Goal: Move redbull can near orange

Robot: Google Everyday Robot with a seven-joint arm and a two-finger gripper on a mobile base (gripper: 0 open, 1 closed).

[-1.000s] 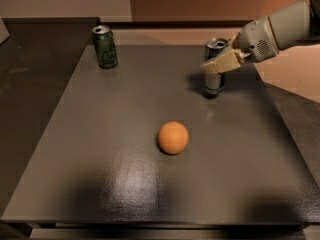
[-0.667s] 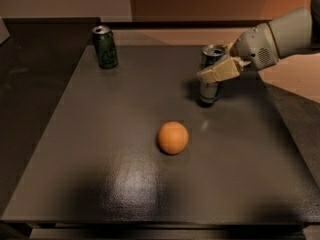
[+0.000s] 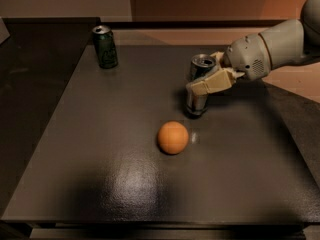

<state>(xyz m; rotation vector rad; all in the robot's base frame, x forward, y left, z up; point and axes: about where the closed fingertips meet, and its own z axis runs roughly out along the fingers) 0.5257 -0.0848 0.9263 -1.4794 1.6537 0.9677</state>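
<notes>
The redbull can (image 3: 198, 104) is a slim can with a silver top and silver lower part. My gripper (image 3: 203, 82) comes in from the right and is shut on its middle, holding it upright just above or on the dark table (image 3: 100, 154). The orange (image 3: 173, 137) lies on the table a little in front of and to the left of the can, a short gap apart.
A wider dark green can (image 3: 105, 46) stands at the table's far left corner. The table's right edge runs close under my arm (image 3: 270, 49). A dark counter lies to the left of the table.
My gripper has carried the redbull can forward and left, from the far right of the table toward the orange. The orange and green can have not moved.
</notes>
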